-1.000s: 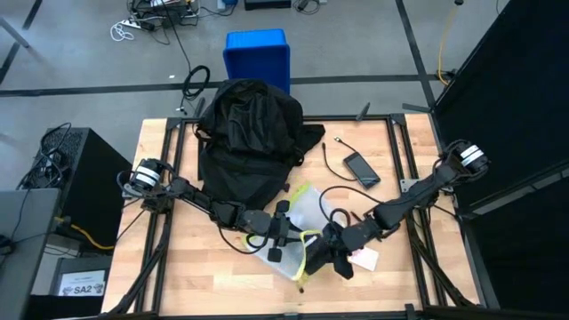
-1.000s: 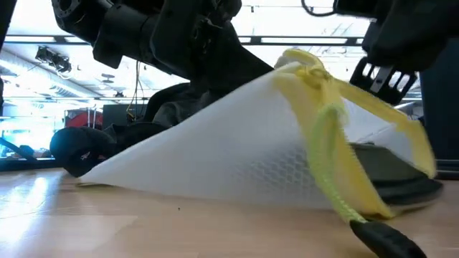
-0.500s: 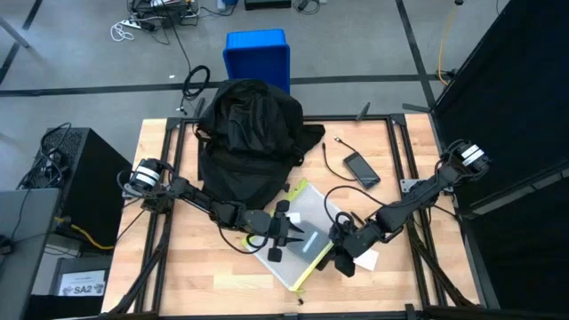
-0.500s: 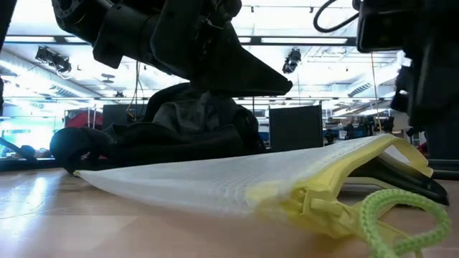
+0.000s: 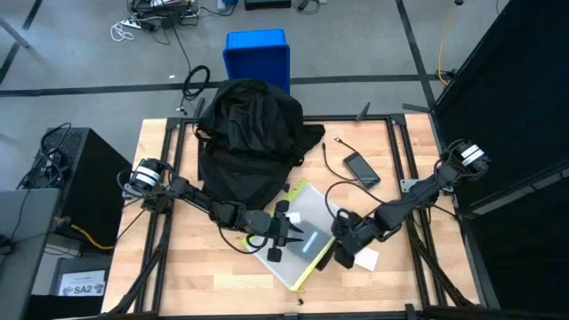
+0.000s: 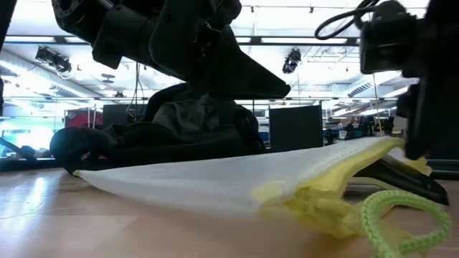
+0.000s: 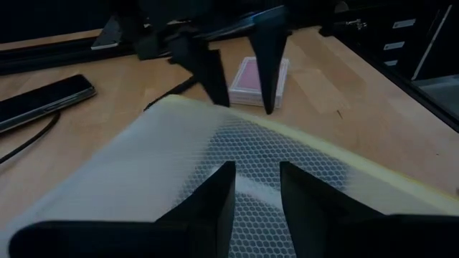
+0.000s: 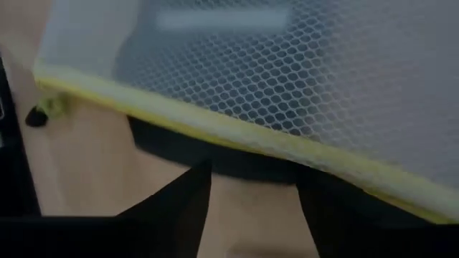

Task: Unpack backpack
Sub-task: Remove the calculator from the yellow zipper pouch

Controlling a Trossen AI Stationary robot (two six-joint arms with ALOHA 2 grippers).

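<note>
A: Start at the right gripper (image 5: 331,258). What is it doing?

B: It hangs just over the yellow-trimmed edge of the mesh pouch (image 5: 302,244). Its two fingers (image 7: 269,61) stand spread, points down at the pouch's right-hand edge, with nothing between them. In its own wrist view the yellow edge (image 8: 237,140) runs across just ahead of the parted fingers.

A: And the left gripper (image 5: 277,238)?

B: It sits over the pouch's other side, near the middle of the table (image 5: 178,267). Its fingers (image 7: 215,201) show a narrow gap, with mesh visible through it. I cannot tell whether they pinch the pouch or only rest above it.

A: How does the pouch lie?

B: Flat on the wood, white mesh with a yellow zip border and a green cord loop (image 6: 401,218) at the near end. Something dark lies under its right-hand edge.

A: What sits beside it?

B: A pink card box (image 7: 258,80) just past the right gripper. Farther back, a phone (image 5: 362,169) and a thin black cable (image 5: 333,160), both apart from the pouch.

A: The backpack?

B: The backpack (image 5: 249,142) slumps at the table's back edge, behind the left arm, near the pouch's back corner. A blue bin (image 5: 257,55) stands on the floor beyond it.
</note>
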